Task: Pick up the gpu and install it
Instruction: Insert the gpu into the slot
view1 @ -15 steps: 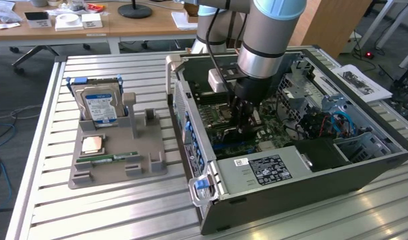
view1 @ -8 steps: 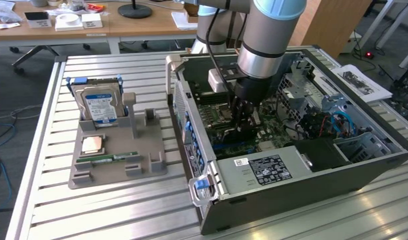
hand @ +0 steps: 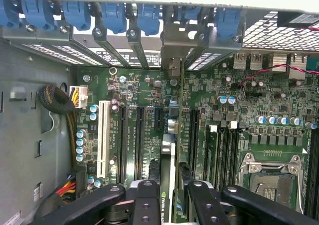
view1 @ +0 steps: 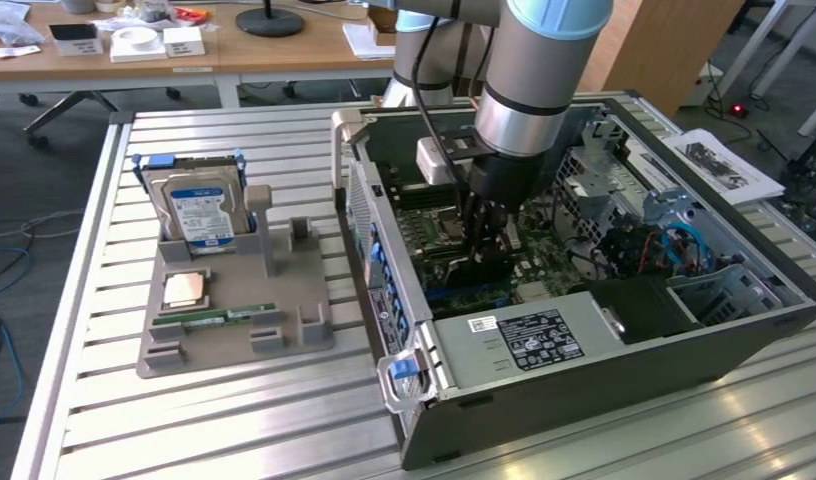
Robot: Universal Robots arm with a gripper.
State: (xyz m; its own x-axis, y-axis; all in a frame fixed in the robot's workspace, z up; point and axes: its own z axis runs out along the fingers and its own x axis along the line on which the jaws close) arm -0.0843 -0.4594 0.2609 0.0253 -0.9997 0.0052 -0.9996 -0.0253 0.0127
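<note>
Pinching gpu, fingers among motherboard slots

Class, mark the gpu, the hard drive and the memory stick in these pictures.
gpu (hand: 168, 160), wrist view, its pale edge facing the camera.
hard drive (view1: 201, 213), exterior view, its blue label.
memory stick (view1: 216, 314), exterior view, its middle.

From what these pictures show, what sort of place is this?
Probably a robotics lab in an office: a robot arm reaches into an open computer case on a slatted metal table, with office desks behind.
</note>
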